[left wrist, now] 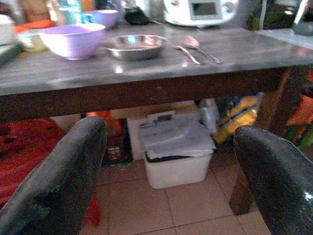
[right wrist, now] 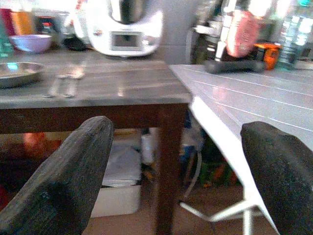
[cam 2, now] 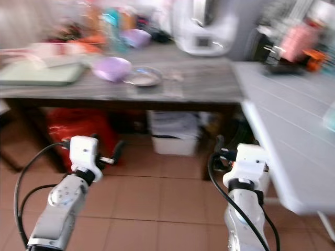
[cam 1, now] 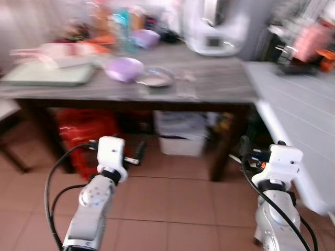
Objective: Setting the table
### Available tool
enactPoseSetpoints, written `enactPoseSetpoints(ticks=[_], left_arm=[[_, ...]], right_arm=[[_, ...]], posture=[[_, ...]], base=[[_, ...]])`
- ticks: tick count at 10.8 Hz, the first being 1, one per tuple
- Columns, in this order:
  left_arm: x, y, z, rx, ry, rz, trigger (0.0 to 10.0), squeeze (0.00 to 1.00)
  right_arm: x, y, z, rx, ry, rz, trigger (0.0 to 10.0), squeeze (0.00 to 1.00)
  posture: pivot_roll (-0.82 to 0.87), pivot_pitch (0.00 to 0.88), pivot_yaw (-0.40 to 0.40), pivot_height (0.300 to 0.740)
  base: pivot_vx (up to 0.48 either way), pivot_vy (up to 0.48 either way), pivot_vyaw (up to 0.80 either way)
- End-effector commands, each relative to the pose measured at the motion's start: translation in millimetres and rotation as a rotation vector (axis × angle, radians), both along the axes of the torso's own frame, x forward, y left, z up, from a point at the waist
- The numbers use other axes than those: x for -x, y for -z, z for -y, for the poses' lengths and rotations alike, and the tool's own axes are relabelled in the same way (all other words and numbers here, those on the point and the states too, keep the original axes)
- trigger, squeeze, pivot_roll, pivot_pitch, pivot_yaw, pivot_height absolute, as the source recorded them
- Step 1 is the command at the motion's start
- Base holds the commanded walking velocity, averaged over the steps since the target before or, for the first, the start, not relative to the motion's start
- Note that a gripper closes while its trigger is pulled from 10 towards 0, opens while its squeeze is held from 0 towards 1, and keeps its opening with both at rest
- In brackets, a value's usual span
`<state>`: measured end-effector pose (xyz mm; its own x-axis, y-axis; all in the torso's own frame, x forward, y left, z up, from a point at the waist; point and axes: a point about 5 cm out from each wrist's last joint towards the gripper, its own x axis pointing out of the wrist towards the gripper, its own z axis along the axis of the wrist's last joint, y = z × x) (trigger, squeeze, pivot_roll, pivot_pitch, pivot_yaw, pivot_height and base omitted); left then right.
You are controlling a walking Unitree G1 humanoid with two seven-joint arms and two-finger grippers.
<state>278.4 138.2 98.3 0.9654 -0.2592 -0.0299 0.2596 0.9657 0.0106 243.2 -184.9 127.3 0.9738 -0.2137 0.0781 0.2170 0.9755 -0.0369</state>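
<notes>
Two tools, left tool [left wrist: 166, 161] and right tool [right wrist: 181, 166], hang empty with fingers spread, short of the table [cam 1: 220, 83]. We judge we should step closer before reaching; bowl [cam 1: 124, 69], plate [cam 1: 155, 77] and spoons [left wrist: 195, 50] sit mid-table near its front edge.

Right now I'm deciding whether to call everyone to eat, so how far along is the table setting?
Hardly begun. Nothing looks laid out as a place setting: the purple bowl, metal plate and cutlery sit bunched together on the dark table. Nothing is in hand; the left end effector and right end effector are both open and empty, held short of the table. All the picking and placing remains.
</notes>
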Motion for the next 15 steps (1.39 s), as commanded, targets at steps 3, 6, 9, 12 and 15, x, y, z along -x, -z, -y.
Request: enactPoseSetpoints(ticks=[3,6,9,12,15], left_arm=[[-2.7,-2,5.3,0.005,0.029,0.003,10.0,0.0],[-3.6,-3,6.4,0.002,0.037,0.005,10.0,0.0],[-5.8,-4,7.6,0.002,0.041,0.009,10.0,0.0],[-7.7,-4,8.7,-0.002,0.047,0.01,10.0,0.0],[-9.7,-4,11.1,-0.011,0.054,0.017,10.0,0.0]], right_arm=[[-3.6,-4,-2.1,0.001,-0.004,0.012,10.0,0.0],[-5.1,-6,-2.4,0.001,-0.004,0.019,10.0,0.0],[-9.3,-7,-3.2,-0.002,-0.001,0.027,10.0,0.0],[-13.1,-8,-3.9,-0.008,0.001,0.035,10.0,0.0],[-20.7,-13,-2.6,-0.014,0.006,0.055,10.0,0.0]], posture=[[0.05,0.024,0.015,0.74],[0.06,0.024,0.016,0.74],[0.06,0.018,0.018,0.74],[0.06,0.009,0.019,0.74],[0.06,0.003,0.017,0.74]], base=[[0.0,-0.305,0.0],[0.0,-0.306,0.0],[0.0,-0.305,-0.54],[0.0,-0.304,-0.53],[0.0,-0.199,-0.45]])
